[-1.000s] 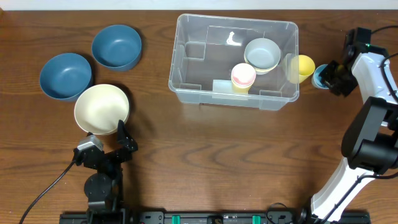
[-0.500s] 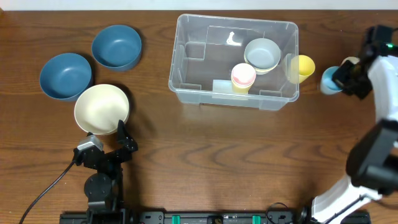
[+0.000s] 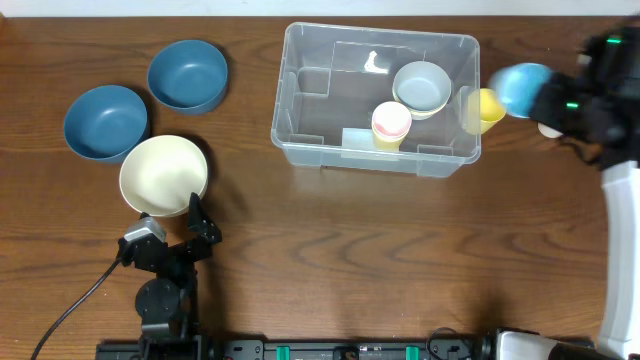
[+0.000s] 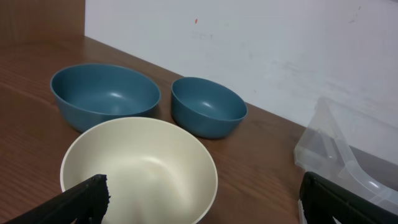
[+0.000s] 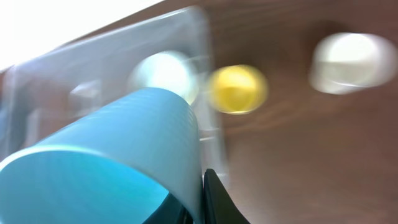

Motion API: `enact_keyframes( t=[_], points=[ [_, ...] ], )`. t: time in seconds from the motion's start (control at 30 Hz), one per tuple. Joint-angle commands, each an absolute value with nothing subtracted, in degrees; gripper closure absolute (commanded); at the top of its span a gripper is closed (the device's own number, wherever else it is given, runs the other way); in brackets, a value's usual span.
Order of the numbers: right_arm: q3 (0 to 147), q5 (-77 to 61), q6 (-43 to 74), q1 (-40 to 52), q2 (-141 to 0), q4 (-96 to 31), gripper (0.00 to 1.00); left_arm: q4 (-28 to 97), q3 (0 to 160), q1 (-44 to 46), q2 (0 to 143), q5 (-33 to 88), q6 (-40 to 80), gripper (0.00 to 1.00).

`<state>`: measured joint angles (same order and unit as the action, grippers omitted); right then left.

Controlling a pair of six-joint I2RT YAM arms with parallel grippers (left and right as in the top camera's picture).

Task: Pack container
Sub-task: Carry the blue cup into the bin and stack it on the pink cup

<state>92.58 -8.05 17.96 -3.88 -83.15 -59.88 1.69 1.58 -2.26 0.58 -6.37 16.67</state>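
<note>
The clear plastic container (image 3: 300, 100) stands at the back centre, holding a pale grey-blue bowl (image 3: 421, 87) and a pink cup (image 3: 391, 122) stacked on a yellow one. My right gripper (image 3: 548, 100) is shut on the wall of a light blue cup (image 3: 522, 88), held in the air just right of the container. In the right wrist view the blue cup (image 5: 112, 155) fills the lower left, its wall pinched in my right gripper (image 5: 199, 196), with the container (image 5: 81, 87) blurred behind. My left gripper (image 4: 202, 202) stands open near the cream bowl (image 4: 137, 165).
A yellow cup (image 3: 490, 107) sits against the container's right wall outside it, and a white cup (image 5: 348, 60) lies further right. Two blue bowls (image 3: 106, 122) (image 3: 187, 75) and the cream bowl (image 3: 164, 176) sit at the left. The left gripper (image 3: 172, 222) rests near the front.
My right gripper closed on the blue cup at the far right, lifted it off the table and carried it left toward the container. The left arm has not moved.
</note>
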Motion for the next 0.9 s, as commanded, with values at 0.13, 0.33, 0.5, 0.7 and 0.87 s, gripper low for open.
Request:
enact_keyframes(
  t=[0.13, 0.33, 0.5, 0.7, 0.87],
  points=[
    [92.6, -3.5, 18.9, 10.9, -87.8, -56.8, 0.93, 3.6, 0.3, -2.6, 0.2, -7.0, 16.2, 0.02],
    [92.6, -1.9, 20.8, 14.9, -94.5, -56.7, 0.95, 3.6, 0.3, -2.6, 0.2, -7.0, 16.2, 0.02],
    [92.6, -1.9, 20.8, 16.3, -100.5, -55.5, 0.97, 3.6, 0.3, -2.6, 0.2, -7.0, 16.2, 0.02],
    [92.6, -2.0, 20.8, 16.7, -106.0, -52.8, 0.96, 3.6, 0.3, -2.6, 0.2, -7.0, 16.2, 0.02],
    [92.6, -2.0, 20.7, 16.7, -107.6, -52.3, 0.28, 3.6, 0.3, -2.6, 0.2, -7.0, 16.2, 0.02]
  ],
)
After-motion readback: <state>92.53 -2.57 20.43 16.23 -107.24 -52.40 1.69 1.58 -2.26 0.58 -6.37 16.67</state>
